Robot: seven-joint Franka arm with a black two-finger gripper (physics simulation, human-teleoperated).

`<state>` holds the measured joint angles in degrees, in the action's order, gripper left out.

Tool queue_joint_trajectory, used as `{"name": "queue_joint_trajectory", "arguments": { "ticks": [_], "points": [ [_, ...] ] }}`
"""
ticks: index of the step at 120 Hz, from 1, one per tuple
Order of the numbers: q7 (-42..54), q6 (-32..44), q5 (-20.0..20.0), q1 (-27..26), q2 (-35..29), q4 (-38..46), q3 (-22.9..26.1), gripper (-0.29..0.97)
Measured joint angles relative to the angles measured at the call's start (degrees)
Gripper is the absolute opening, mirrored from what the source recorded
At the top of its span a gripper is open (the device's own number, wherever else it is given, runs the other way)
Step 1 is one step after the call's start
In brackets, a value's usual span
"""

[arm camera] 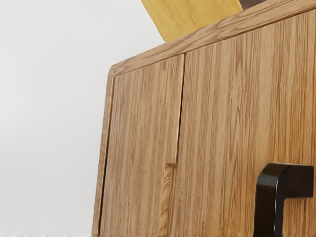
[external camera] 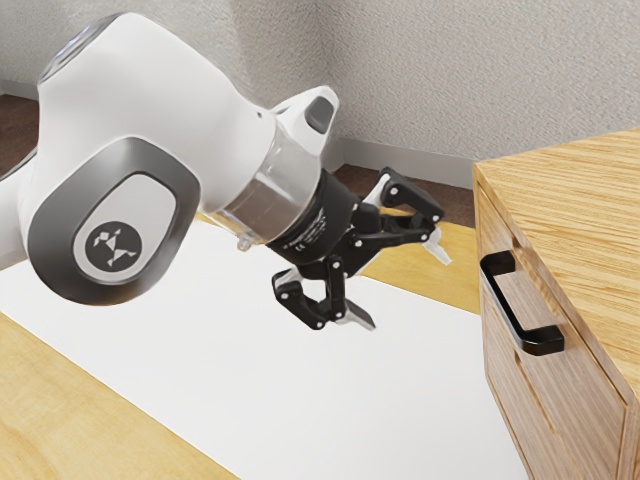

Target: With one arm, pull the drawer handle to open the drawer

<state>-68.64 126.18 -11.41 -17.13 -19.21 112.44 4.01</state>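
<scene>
Our gripper (external camera: 402,286) hangs over the white mat (external camera: 250,370) with its two black fingers (external camera: 355,318) spread wide; nothing sits between them, and we have hold of nothing; the drawer handle (external camera: 517,303) lies toward the exterior view's right of the gripper, near but clearly apart from it, with a strip of mat and bare wooden table (external camera: 70,420) showing in the gap; the upper fingertip points roughly toward the handle's far end, while the lower one hangs over the mat; the handle is a black bar standing off the drawer front (external camera: 538,305) on two short posts; that front belongs to the wooden cabinet (external camera: 585,190) at the exterior view's right, and as far as we can tell it sits flush with the cabinet's face; in the wrist view one squared end of the handle (arm camera: 281,192) shows against the grained drawer front (arm camera: 237,123), ahead of our hand, and the pale mat (arm camera: 49,123) lies beside the cabinet's edge.
</scene>
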Motion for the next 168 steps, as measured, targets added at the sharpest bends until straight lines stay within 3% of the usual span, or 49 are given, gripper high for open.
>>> {"name": "queue_joint_trajectory", "arguments": {
  "ticks": [21, 58, 168],
  "points": [
    [1.0, 0.4, -0.9, -4.8, -2.0, 2.4, -4.2, 0.68],
    [2.3, 0.1, -1.8, -7.4, -0.2, 0.5, -4.2, 0.68],
    [3.7, 1.5, -2.9, -7.0, 8.7, -4.1, -4.1, 0.68]
  ]
}}
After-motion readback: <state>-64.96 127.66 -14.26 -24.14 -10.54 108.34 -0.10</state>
